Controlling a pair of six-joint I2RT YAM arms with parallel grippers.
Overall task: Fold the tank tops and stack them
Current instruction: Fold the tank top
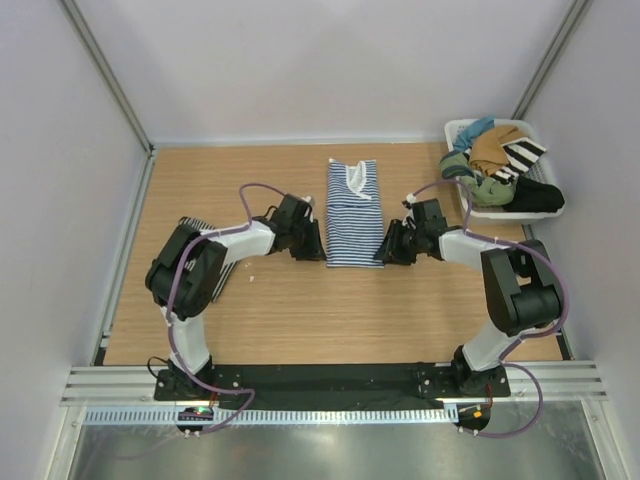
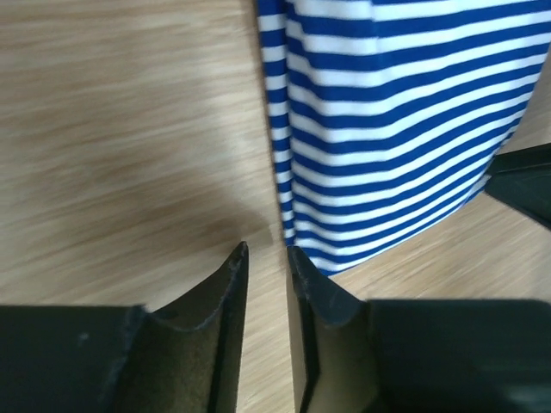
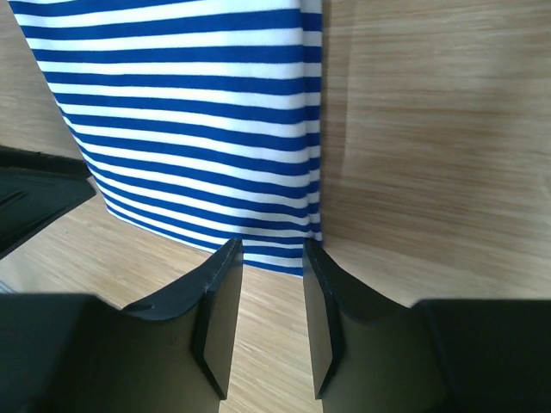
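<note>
Fabric first — blue-and-white tank top [image 1: 354, 214] looks like thin, limp jersey: light, no stiffness, likely to sag and drag unless both corners lift together. It lies flat as a long narrow strip mid-desk [image 1: 300, 310], neckline toward the far edge, hem toward the near edge. Best hold, I'd judge, is the two hem corners, pinching all layers at once — the side edges show stacked folds.

Left hand [image 2: 267, 249] sits at the hem's left corner, fingers barely parted, nothing between them. Right hand [image 3: 271, 245] is at the right corner, parted wider, also empty, hem just past its tips.

Black-and-white tank top [image 1: 197, 223] is near the left edge, partly under the left arm. Basket [image 1: 455, 128] of other clothes is at the far right corner.
</note>
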